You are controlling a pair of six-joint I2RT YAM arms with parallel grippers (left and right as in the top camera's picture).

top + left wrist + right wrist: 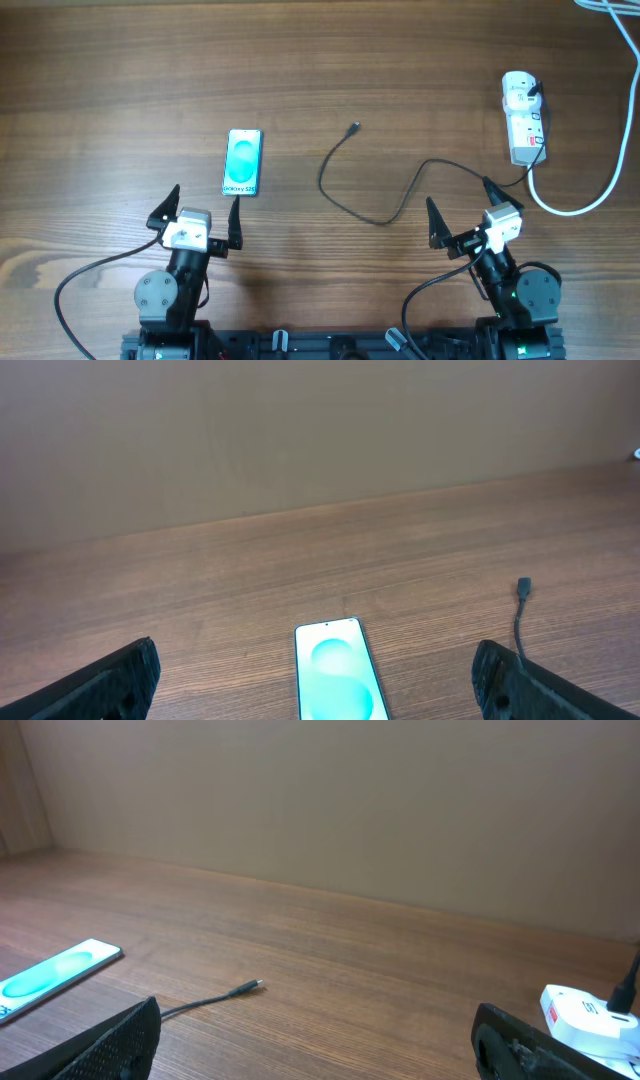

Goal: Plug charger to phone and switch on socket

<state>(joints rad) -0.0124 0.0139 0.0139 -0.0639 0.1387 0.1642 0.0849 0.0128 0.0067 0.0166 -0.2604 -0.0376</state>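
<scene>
The phone [243, 162] lies flat at left centre, its turquoise-and-white screen up; it also shows in the left wrist view [337, 682] and the right wrist view [55, 970]. The black charger cable [385, 214] curves across the table from the socket [523, 118] at the right; its free plug [354, 128] lies at centre, apart from the phone. The plug also shows in both wrist views [523, 589] [250, 987]. My left gripper [205, 208] is open and empty just below the phone. My right gripper [460, 208] is open and empty near the cable.
A thick white cord [605, 195] loops from the socket off the top right edge. The socket's end shows in the right wrist view [590, 1017]. A plain wall stands behind the wooden table [120, 90].
</scene>
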